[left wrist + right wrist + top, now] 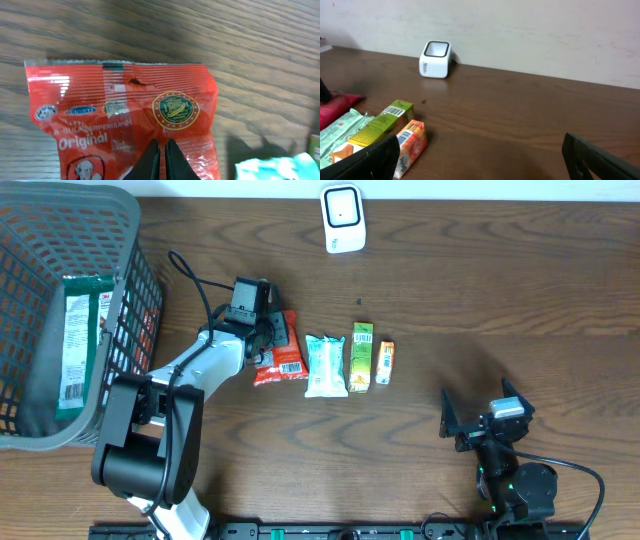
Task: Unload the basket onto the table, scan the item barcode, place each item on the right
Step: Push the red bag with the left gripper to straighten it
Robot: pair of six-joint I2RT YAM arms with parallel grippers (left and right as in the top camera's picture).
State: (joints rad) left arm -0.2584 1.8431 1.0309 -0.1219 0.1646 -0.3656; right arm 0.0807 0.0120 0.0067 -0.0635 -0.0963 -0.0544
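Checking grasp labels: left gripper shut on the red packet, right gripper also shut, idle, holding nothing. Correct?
No. The right gripper is open, not shut: the right wrist view shows its fingers spread wide, holding nothing. The left gripper is shut on the red packet, as stated.

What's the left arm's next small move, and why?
Probably lay the red packet down where it is, barcode up, then let go: the left jaws look pinched shut on the packet, which is tilted up off the wood, well short of the scanner.
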